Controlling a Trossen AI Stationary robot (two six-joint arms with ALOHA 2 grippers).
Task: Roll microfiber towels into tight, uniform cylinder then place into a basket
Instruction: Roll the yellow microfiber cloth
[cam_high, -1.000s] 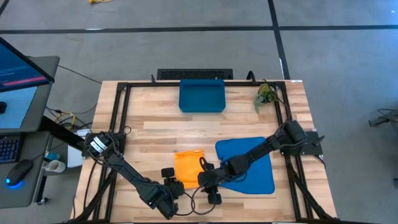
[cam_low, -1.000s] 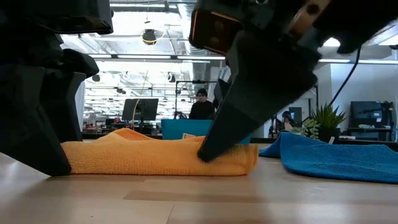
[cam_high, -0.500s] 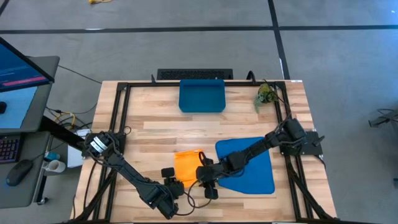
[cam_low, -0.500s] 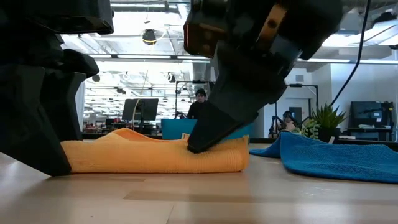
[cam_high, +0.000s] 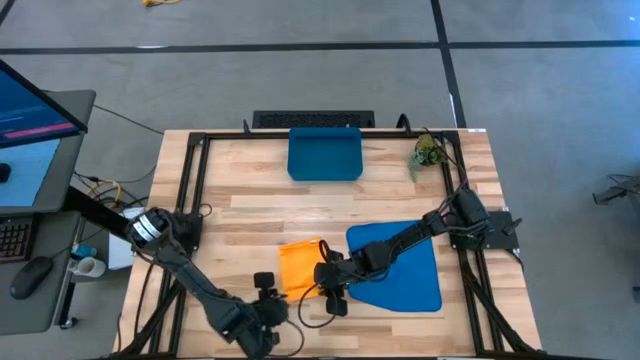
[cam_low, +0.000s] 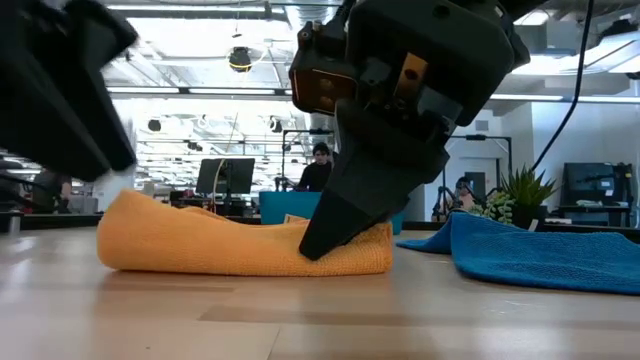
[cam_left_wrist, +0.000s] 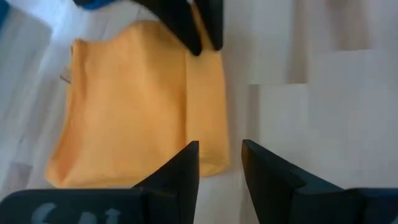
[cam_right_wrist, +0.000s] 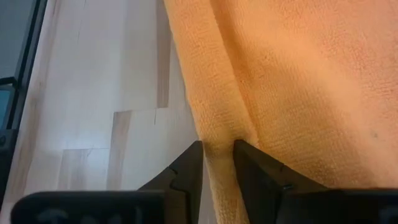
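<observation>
High view: I see the table (cam_high: 250, 200), the blue towel (cam_high: 405, 262) front right, the orange towel (cam_high: 298, 268) beside it. My right gripper (cam_right_wrist: 217, 163) pinches the orange fold; my left gripper (cam_left_wrist: 219, 163) hangs parted, empty, near the front edge.

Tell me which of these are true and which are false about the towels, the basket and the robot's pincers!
1. The orange towel is in the basket. False: it lies on the table, and the basket holds no towel.
2. The right pincer pinches the orange towel's folded edge. True.
3. The blue towel is rolled up. False: it lies spread out.
4. The left pincer holds nothing. True.
5. A small plant stands near the basket. True.
</observation>
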